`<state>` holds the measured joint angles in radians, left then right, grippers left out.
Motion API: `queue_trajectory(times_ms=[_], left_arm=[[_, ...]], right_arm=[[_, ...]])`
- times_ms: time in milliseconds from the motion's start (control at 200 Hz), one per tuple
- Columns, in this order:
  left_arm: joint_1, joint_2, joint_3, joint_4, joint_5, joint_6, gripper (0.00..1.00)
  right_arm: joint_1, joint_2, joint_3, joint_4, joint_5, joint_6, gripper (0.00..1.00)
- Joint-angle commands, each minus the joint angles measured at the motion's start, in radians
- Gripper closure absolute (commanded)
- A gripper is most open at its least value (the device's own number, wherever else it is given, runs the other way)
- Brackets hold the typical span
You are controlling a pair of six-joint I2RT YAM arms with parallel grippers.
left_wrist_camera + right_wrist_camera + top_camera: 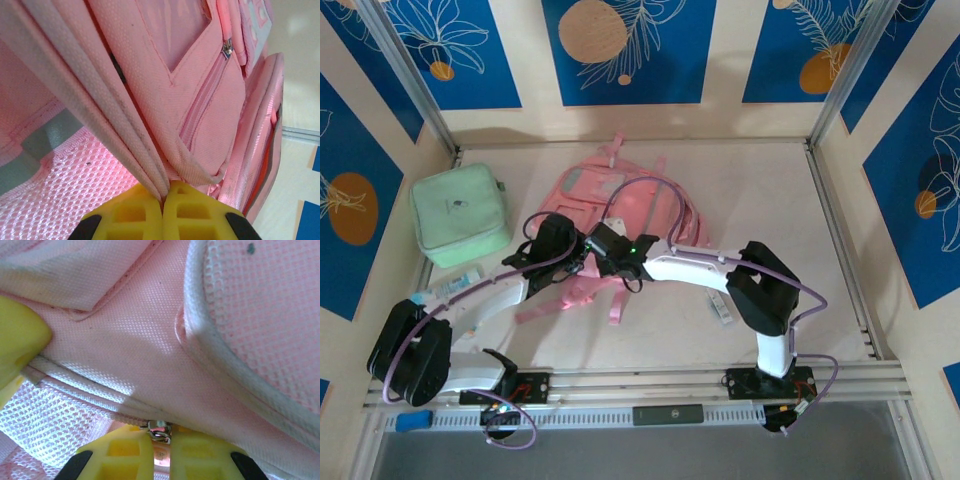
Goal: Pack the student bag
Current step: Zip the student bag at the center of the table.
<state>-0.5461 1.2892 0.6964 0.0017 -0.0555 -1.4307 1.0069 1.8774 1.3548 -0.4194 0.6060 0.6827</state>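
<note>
Pale table, pink student bag, mint green case

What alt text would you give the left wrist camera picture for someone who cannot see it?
The left end effector, its two yellow fingers pressed together, pinches a folded edge of the pink student bag, seen close up. A zip with a metal pull runs up the bag's fabric, and pink mesh lies at lower left.

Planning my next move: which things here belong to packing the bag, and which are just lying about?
In the job: student bag; left gripper, pinching its fabric edge; right gripper, shut on its zip pull.
Lying about, untouched, perhaps to pack later: mint green zip case; white tube beside it; small pale item farther right.
</note>
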Motion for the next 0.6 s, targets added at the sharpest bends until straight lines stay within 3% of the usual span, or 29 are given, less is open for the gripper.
queue_trajectory(times_ms=[0,145,350,510,595], left_arm=[[0.019,-0.045,0.016,-0.030,0.013,0.041,1.00],[0.069,-0.052,0.006,-0.042,0.028,0.059,1.00],[0.156,-0.033,0.008,-0.043,0.103,0.092,1.00],[0.177,-0.011,0.020,-0.034,0.118,0.123,1.00],[0.204,0.034,0.057,-0.044,0.141,0.166,1.00]], right_arm=[[-0.010,-0.065,-0.008,-0.134,0.071,0.037,1.00],[-0.030,-0.109,-0.058,-0.259,0.114,0.077,1.00],[-0.099,-0.213,-0.197,-0.301,0.116,0.082,1.00],[-0.148,-0.258,-0.226,-0.353,0.139,0.058,0.99],[-0.189,-0.292,-0.237,-0.338,0.085,0.032,0.99]])
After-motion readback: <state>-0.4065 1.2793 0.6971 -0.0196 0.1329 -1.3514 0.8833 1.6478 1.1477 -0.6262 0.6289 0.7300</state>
